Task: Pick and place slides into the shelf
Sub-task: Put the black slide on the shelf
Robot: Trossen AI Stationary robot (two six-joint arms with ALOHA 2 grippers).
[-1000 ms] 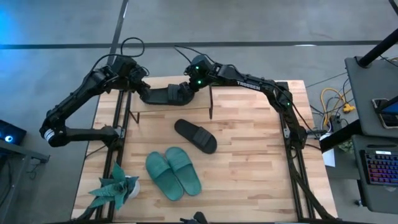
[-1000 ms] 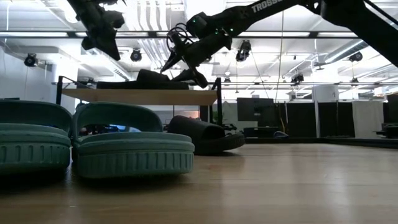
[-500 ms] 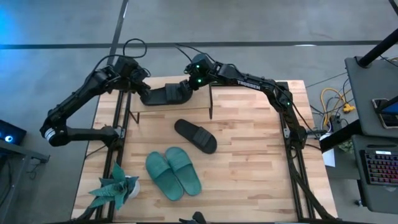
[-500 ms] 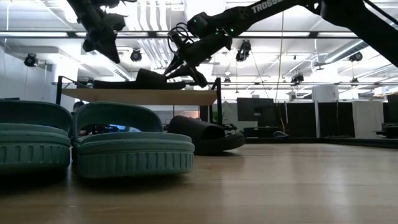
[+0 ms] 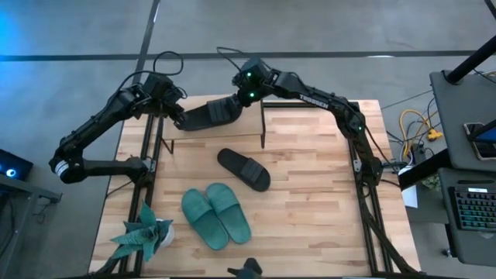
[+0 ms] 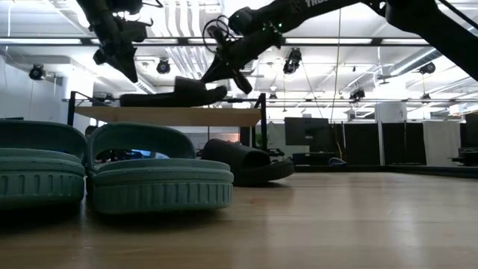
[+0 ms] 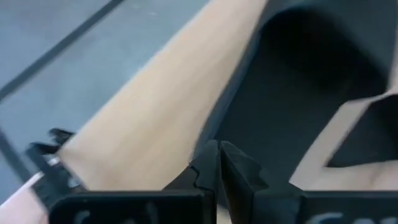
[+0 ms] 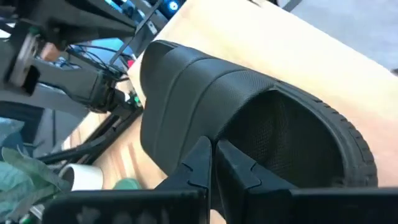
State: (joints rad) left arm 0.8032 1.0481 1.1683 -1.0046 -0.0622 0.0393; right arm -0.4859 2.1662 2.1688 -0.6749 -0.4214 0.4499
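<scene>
A black slide [image 5: 209, 114] lies along the shelf's top board [image 6: 172, 116] at the far side of the table, its toe end tipped up. My right gripper [image 8: 213, 146] is shut at its strap. My left gripper [image 5: 177, 116] hangs shut just above the slide's heel end [image 6: 128, 98]; the low view shows a gap between them. A second black slide [image 5: 244, 169] lies flat on the table in front of the shelf. The teal pair [image 5: 215, 215] lies side by side on its soles nearer the front. My right gripper's fingertips meet on the strap's edge [image 8: 200, 121], low on the strap near the sole. They come slanting down from the table's far right. The fingers hide what is between them. The toe end [image 6: 221, 91] is raised and the heel end rests on the shelf.
A potted green plant [image 5: 143, 236] stands at the front left corner. Thin black shelf legs [image 5: 262, 128] rise beside the lifted slide. Bare wood spreads over the table's right half. A desk with a keyboard [image 5: 473, 209] stands off the table at the right.
My right gripper has shut at the slide's strap and gone up. The slide's toe end has tipped up with it, while its heel end has stayed on the shelf's top board.
</scene>
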